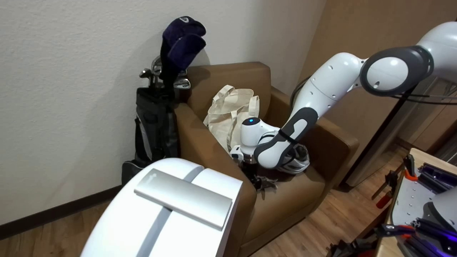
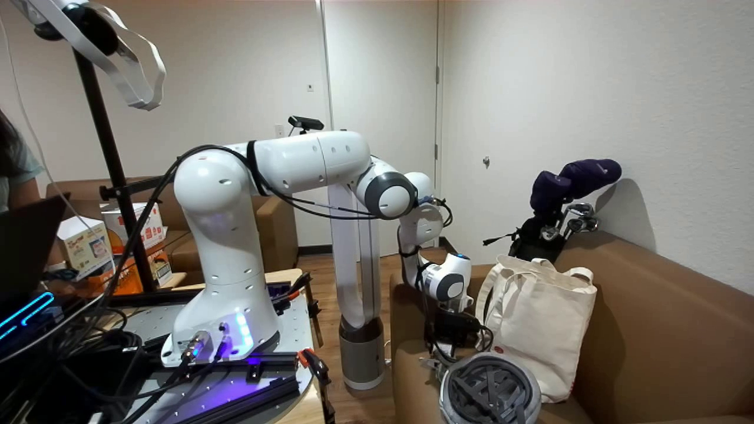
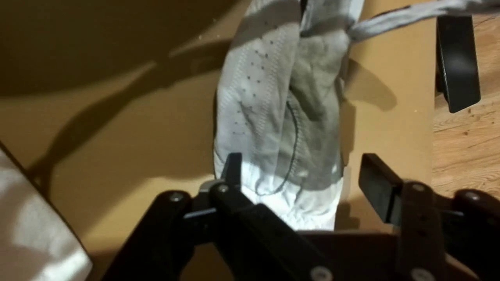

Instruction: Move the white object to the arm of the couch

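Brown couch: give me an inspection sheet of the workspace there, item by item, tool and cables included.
Surface: couch seat, brown, partly in shadow.
Job's things: white glove-like object lies on the seat, not on the couch arm.
Clutter: cream tote bag and upturned helmet on the couch.
Tool: open, jaws either side of the object in the wrist view; contact cannot be told.
Cables: black cables run along the robot arm.
Surroundings: golf bag beside the couch, white tower fan on the floor, person partly in view.
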### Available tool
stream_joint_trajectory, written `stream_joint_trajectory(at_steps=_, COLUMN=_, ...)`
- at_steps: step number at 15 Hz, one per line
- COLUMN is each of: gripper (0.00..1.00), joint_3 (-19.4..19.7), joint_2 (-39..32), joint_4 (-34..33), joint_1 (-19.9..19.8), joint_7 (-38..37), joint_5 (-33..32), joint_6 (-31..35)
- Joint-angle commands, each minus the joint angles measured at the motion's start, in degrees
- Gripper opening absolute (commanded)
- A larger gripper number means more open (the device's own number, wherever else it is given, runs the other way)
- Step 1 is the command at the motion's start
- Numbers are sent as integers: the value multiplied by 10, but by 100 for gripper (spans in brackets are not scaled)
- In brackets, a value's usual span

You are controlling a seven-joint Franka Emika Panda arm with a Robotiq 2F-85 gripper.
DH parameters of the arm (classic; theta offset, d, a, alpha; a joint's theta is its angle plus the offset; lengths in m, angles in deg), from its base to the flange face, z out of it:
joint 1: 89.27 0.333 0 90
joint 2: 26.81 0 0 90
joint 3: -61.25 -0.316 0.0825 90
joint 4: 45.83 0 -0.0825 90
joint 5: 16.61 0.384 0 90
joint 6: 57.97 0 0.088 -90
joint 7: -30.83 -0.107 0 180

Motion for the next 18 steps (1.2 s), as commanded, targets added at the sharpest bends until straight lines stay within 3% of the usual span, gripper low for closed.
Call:
stream_joint_trajectory(at_steps=1, gripper=47, joint_3=-2, joint_2=1, joint_4=-11, joint_1=1, joint_7=27, joint_5=11, joint_6=-9)
stream_joint_trajectory(at_steps=7, gripper=8, joint_3=-1, joint_2=2, joint_4=-7, joint_1=-2, joint_7=28, joint_5=13, joint_6=-4)
stream_joint_trajectory(at_steps=9, gripper=4, joint_3=-1, joint_2=2, joint_4=-8, joint_1=-3, joint_7=27, joint_5=14, joint_6=-5)
stream_joint_trajectory(at_steps=12, gripper=7, joint_3=-11, joint_2=2, joint_4=-21, joint_1=-7, joint_7=14, joint_5=10, joint_6=-24)
stream_joint_trajectory(at_steps=18, gripper=7, joint_3=-13, joint_2=118, joint_4=77, joint_1=-14, joint_7=-20, joint_5=13, joint_6=-28)
